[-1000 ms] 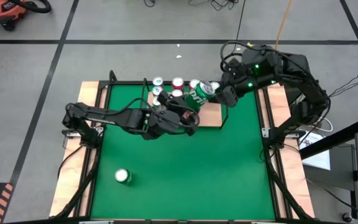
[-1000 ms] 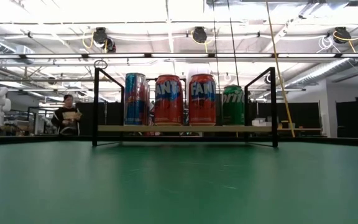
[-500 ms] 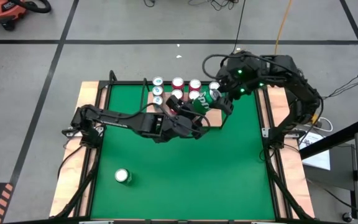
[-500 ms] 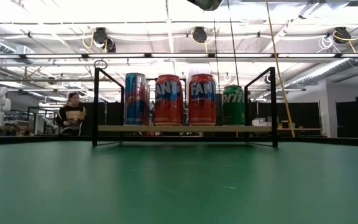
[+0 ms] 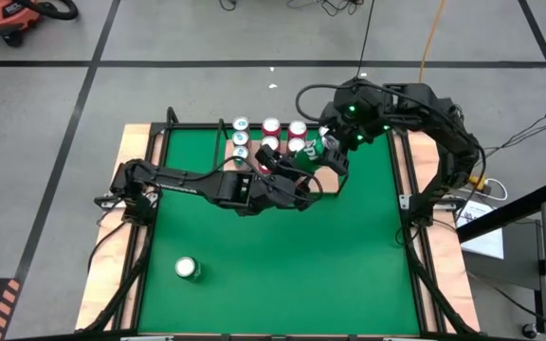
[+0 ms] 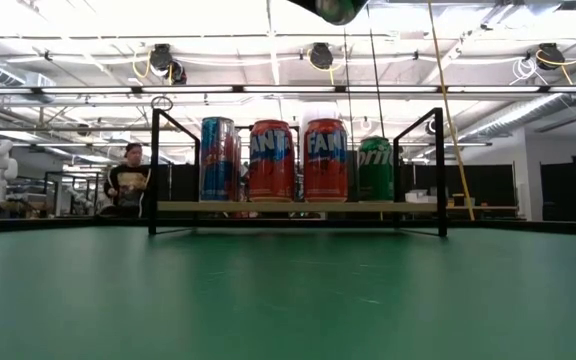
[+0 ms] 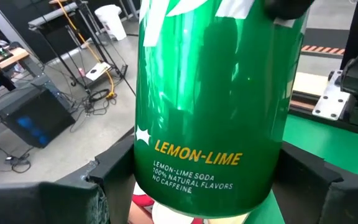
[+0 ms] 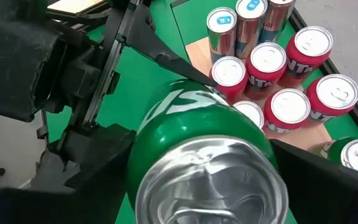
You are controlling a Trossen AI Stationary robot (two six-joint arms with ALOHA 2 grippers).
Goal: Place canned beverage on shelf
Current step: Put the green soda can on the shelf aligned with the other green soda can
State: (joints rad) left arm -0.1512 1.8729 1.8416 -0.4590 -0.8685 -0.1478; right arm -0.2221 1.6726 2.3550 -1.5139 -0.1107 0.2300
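mat [image 5: 282, 256]: green | room: person [image 6: 128, 185] seated | both end effectors: gripping green can [image 8: 197, 134]

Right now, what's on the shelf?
The shelf holds upright cans: red Fanta cans, a blue can, a green Sprite can at its right end. The high view shows a second row behind; the arms cover part of it.

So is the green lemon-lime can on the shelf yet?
Not yet. The green can is in the air between both tools, tipped, above the shelf.
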